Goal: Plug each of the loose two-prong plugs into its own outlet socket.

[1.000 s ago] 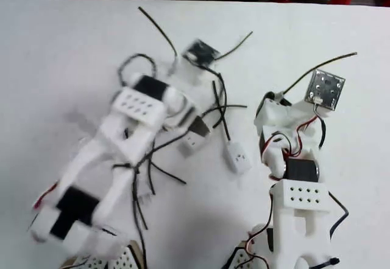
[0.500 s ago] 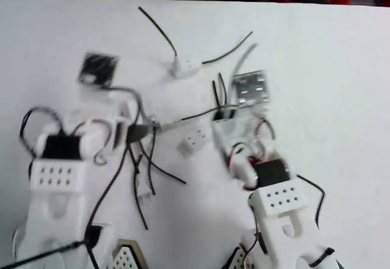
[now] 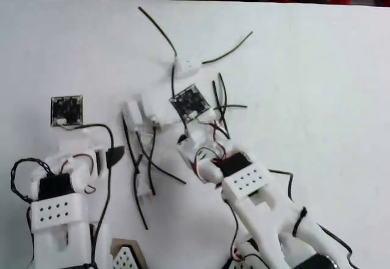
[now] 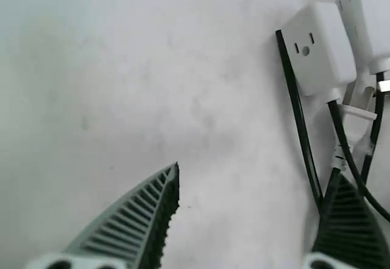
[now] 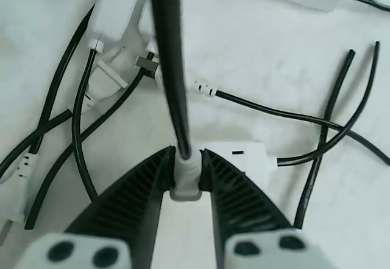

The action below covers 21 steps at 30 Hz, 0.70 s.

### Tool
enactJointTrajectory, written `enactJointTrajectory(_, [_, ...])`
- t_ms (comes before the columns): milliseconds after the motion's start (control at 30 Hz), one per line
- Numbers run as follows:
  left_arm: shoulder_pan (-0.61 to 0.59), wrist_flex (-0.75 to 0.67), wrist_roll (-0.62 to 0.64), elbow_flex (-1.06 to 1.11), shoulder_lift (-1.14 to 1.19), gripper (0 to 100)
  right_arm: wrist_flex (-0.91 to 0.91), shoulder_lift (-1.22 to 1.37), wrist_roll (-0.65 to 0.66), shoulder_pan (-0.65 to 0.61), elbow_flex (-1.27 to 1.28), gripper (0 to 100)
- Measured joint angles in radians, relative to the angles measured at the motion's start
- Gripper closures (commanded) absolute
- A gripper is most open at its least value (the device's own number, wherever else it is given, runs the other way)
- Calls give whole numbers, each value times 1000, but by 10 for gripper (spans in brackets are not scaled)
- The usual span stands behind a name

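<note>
R gripper [image 5: 186,155] on plug [image 5: 184,182], socket [image 5: 248,159] half-hidden

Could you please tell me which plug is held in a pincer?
The plug pinched in the right pincer, beside a white socket; the other plugs lie loose on the table, untouched.

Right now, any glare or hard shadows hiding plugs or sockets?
High view: table evenly lit, shadows faint, no glare. Left wrist view: socket slots plain to see. Right wrist view: no glare; the cord from the plug in the right gripper crosses the frame.
</note>
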Motion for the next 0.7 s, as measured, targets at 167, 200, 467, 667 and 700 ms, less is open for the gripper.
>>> enactJointTrajectory(167, [-2, -5, 0, 8, -5, 638, -84, 63, 6, 0, 0, 981])
enactJointTrajectory(200, [-2, -5, 0, 8, -5, 638, -103, 71, 6, 0, 0, 981])
enactJointTrajectory(467, [-2, -5, 0, 9, -5, 638, -238, 86, 6, 38, 61, 981])
enactJointTrajectory(667, [-2, -5, 0, 9, -5, 638, -250, 86, 6, 48, 106, 981])
enactJointTrajectory(700, [-2, -5, 0, 9, -5, 638, -252, 86, 6, 48, 106, 981])
